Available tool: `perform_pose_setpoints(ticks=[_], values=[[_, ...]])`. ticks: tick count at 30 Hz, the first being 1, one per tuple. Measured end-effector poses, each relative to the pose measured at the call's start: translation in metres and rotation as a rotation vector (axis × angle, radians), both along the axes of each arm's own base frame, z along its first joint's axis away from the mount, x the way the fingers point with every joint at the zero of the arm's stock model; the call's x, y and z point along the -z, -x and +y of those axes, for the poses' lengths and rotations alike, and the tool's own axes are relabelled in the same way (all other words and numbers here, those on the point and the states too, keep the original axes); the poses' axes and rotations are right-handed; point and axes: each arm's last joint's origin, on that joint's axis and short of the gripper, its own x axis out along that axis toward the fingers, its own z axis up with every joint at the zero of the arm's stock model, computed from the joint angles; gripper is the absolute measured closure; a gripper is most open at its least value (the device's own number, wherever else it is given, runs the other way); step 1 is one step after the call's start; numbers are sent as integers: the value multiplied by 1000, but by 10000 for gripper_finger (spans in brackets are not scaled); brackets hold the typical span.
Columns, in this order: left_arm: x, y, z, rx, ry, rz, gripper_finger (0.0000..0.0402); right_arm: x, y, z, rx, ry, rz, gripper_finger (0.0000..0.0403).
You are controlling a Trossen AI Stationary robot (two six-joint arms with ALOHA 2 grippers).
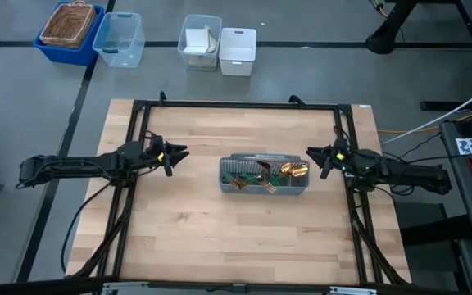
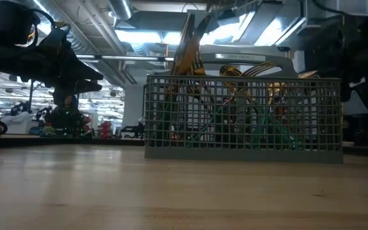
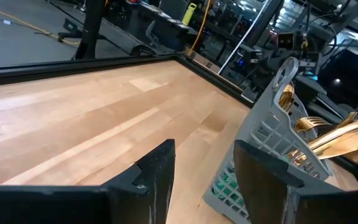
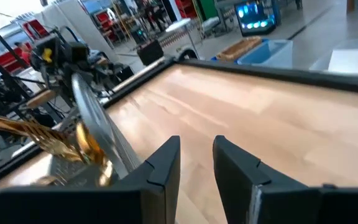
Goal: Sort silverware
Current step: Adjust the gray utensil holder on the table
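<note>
A grey mesh caddy [image 1: 265, 175] stands in the middle of the wooden table. The silverware [image 1: 283, 172] is in it: gold forks, spoons and knives with teal handles. In the low view their gold heads [image 2: 193, 45] stick up above the caddy's rim [image 2: 245, 80] and their handles point down. My left gripper [image 1: 180, 152] hovers to the caddy's left, open, with nothing between its fingers [image 3: 157, 165]. My right gripper [image 1: 312, 155] hovers beside the caddy's right end, also open and empty [image 4: 196, 142]. Both point about level toward the caddy.
A black frame [image 1: 244, 105] borders the table. Beyond the far edge, on the floor, stand a blue bin with a woven basket [image 1: 70, 31], a clear bin [image 1: 120, 38] and two white containers [image 1: 220, 47]. Bare wood [image 1: 244, 238] lies on the caddy's near side.
</note>
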Motion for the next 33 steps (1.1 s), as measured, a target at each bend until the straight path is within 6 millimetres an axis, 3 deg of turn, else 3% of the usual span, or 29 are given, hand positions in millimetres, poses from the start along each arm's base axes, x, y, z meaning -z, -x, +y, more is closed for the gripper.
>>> perform_pose_setpoints(ticks=[4, 13, 22, 33], values=[[0, 0, 0, 0, 0, 4, 247, 12, -2, 0, 7, -38, 16, 306], [2, 13, -3, 5, -2, 25, 247, 14, -3, 0, 8, -48, 28, 306], [-17, 25, -6, 9, -47, -193, 247, 14, -3, -1, -20, 190, 145, 306], [-15, 24, -6, 15, -39, -172, 247, 15, -3, -1, -36, 258, 178, 306]])
